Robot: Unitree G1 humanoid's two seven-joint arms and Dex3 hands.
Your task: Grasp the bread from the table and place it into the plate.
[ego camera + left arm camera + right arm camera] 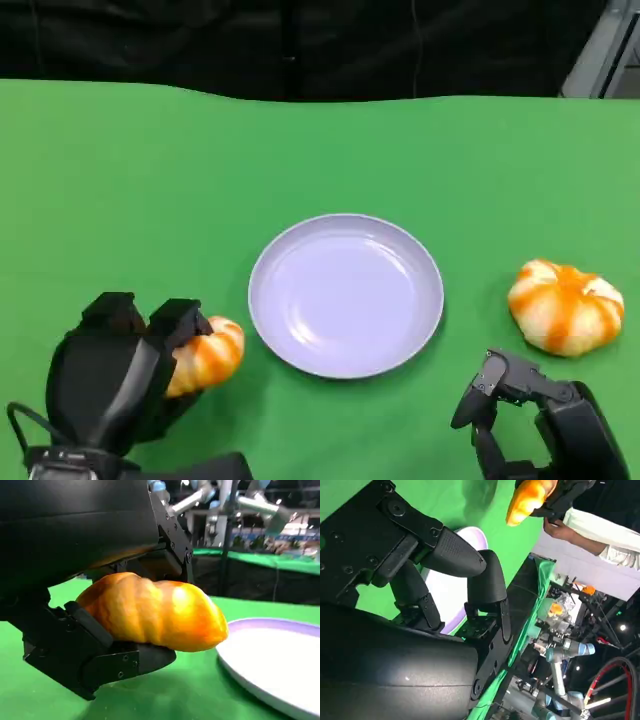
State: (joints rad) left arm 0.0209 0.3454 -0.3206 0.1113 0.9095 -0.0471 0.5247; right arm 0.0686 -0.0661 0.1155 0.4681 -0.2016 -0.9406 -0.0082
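You have the grasp done: your left hand (pixel 120 365) is closed around the elongated, ridged orange-and-white bread roll (pixel 205 357), with black fingers (pixel 150 656) under it and the hand's shell above, as the left wrist view shows plainly. In that view the roll looks lifted just off the green desk (pixel 120 180), though only slightly. It sits at the near left, just beside the left rim of the round pale lilac plate (pixel 345 295), with its tip close to that rim but not yet over it. The plate holds nothing, so the placing is what remains: carry the roll rightward over the plate, lower it and let go. Your right hand (pixel 540 420) rests at the near right with its fingers closed, holding nothing. A second, rounder orange-and-white striped bun (pixel 566 306) lies untouched on the desk to the right of the plate, just beyond that hand.
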